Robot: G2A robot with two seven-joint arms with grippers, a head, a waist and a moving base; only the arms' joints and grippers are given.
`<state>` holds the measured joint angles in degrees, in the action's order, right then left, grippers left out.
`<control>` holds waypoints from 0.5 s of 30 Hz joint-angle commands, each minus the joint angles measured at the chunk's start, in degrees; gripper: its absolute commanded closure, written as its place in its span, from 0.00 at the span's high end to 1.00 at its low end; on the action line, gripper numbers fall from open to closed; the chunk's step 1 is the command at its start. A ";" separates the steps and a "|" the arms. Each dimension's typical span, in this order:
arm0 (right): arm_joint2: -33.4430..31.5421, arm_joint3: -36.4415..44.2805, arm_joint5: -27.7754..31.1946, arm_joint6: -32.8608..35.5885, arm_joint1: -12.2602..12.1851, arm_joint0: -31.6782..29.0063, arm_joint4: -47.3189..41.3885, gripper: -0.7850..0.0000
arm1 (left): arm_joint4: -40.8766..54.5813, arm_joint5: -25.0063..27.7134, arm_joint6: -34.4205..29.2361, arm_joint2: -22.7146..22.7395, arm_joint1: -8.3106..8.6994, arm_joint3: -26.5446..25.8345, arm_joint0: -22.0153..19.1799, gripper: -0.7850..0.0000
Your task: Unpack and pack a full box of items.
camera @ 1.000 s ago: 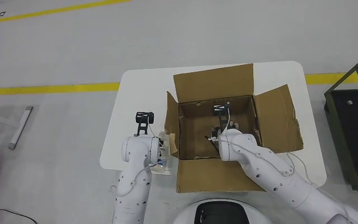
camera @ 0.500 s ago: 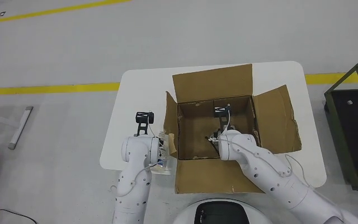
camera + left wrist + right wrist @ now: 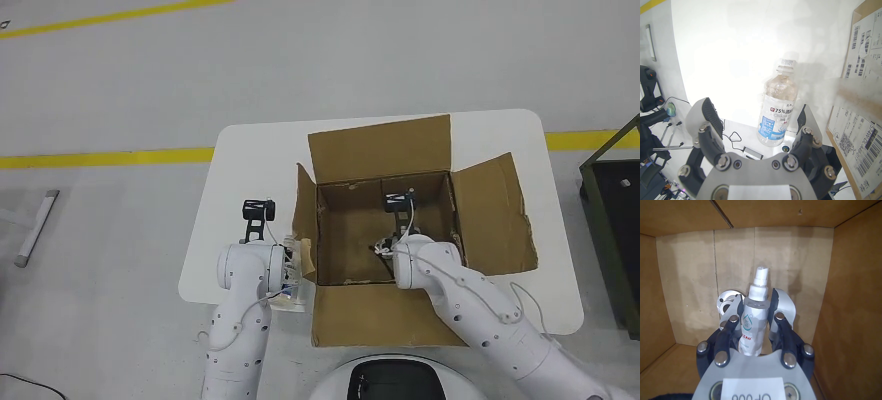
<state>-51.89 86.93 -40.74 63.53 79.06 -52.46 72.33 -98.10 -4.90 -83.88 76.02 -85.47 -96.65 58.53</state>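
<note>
clear bottle [image 3: 777, 113] cap: stamped date code, digits and letters
clear bottle label: percentage figure, alcohol wording, blue-and-white panel
box [image 3: 857, 132] wall at 9 o'clock: shipping stickers with barcodes, a QR code, letter-number codes
spray bottle [image 3: 753, 321]: percentage inside a drop sign, red wording beneath

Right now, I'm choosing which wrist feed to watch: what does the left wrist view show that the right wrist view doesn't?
Left wrist view: the left claw open, a clear bottle ahead of it on the white table, beside the cardboard box and its labelled outside. Right wrist view: the right claw shut on a white spray bottle, between bare brown inner walls. Shared: the box itself.
</note>
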 commanded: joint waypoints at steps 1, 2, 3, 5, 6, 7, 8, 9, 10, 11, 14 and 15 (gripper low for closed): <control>-0.53 0.25 0.35 0.36 0.25 -0.25 0.65 0.00 | 0.00 0.00 0.00 0.00 0.00 0.00 0.00 1.00; -0.81 0.49 0.44 0.45 0.38 -0.33 0.97 0.00 | 0.00 0.00 0.00 0.00 0.00 0.00 0.00 1.00; -1.06 0.90 0.55 0.56 0.53 -0.42 1.21 0.00 | 0.00 0.00 0.00 0.00 0.00 0.00 0.00 1.00; -1.54 2.14 0.63 0.64 0.81 -0.65 1.35 0.00 | 0.00 0.00 0.00 0.00 0.00 0.00 0.00 1.00; -1.67 2.83 0.73 0.73 0.92 -0.76 1.45 0.00 | 0.00 0.00 0.00 0.00 0.00 0.00 0.00 1.00; -1.71 3.47 0.96 0.96 1.01 -0.82 1.63 0.00 | 0.00 0.00 0.00 0.00 0.00 0.00 0.00 1.00; -1.77 4.16 1.22 1.12 1.07 -0.78 1.87 0.00 | 0.00 0.00 0.00 0.00 0.00 0.00 0.00 1.00; -1.81 4.69 1.93 1.03 1.12 -0.77 1.99 0.00 | 0.00 0.00 0.00 0.00 0.00 0.00 0.00 1.00; -1.85 5.05 3.01 0.68 1.15 -0.71 2.11 0.00 | 0.00 0.00 0.00 0.00 0.00 0.00 0.00 1.00; -1.93 5.04 4.18 0.28 1.17 -0.66 2.19 0.00 | 0.00 0.00 0.00 0.00 0.00 0.00 0.00 1.00; -2.17 5.49 7.76 -0.76 1.33 -0.06 1.64 0.00 | 0.00 0.00 0.00 0.00 0.00 0.00 0.00 1.00; -2.21 5.69 9.29 -1.25 1.36 0.23 1.61 0.00 | 0.00 0.00 0.00 0.00 0.00 0.00 0.00 1.00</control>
<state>-54.05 92.42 -33.11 62.72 80.38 -52.51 74.10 -98.10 -4.90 -83.88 76.02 -85.47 -96.65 58.53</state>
